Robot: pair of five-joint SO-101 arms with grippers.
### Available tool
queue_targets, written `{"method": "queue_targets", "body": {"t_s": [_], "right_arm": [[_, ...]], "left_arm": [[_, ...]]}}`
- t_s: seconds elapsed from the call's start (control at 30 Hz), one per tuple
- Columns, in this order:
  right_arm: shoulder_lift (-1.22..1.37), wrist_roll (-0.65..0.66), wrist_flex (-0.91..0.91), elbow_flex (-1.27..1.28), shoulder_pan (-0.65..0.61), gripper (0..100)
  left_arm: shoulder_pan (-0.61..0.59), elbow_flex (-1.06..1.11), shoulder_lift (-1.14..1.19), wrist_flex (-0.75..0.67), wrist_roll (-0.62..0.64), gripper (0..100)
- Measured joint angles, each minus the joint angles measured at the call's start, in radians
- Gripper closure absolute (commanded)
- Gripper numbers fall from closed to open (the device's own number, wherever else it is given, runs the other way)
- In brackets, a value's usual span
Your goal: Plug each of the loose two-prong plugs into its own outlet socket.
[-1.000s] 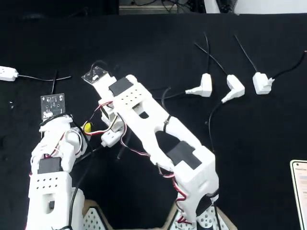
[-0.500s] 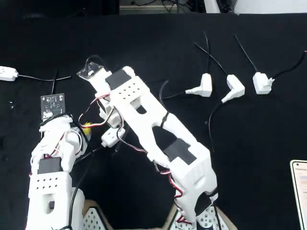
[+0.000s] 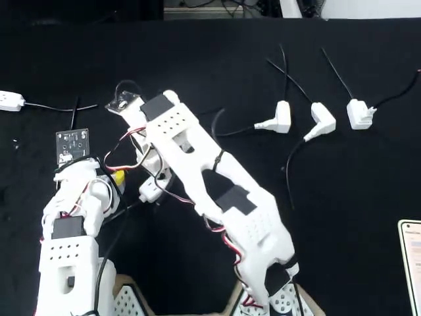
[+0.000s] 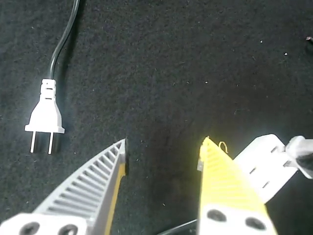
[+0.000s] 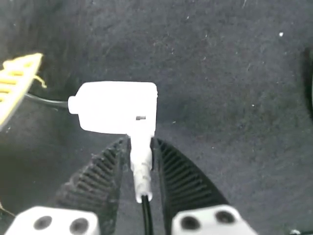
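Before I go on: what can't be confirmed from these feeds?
Right wrist view: prongs of the white two-prong plug in the right gripper hidden at the white socket block; seating unclear.
High view: white right arm covers that joint.
High view: white card cut by frame edge.

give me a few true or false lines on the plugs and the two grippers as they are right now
1. The left gripper is open with nothing between its fingers. True.
2. The loose plug near it sits in a socket. False: its two prongs are bare and it lies flat on the black table cover.
3. The right gripper is shut on a white plug that meets a white socket block. True.
4. The loose plug's cable is white. False: the cable is black.
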Motion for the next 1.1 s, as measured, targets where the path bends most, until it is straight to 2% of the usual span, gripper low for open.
{"method": "queue_targets", "body": {"t_s": [1.1], "right_arm": [[0.025,0.0,0.061,-0.038,0.0,98.8]], "left_arm": [[0.0,0.0,-0.002,0.0,0.0,76]]}}
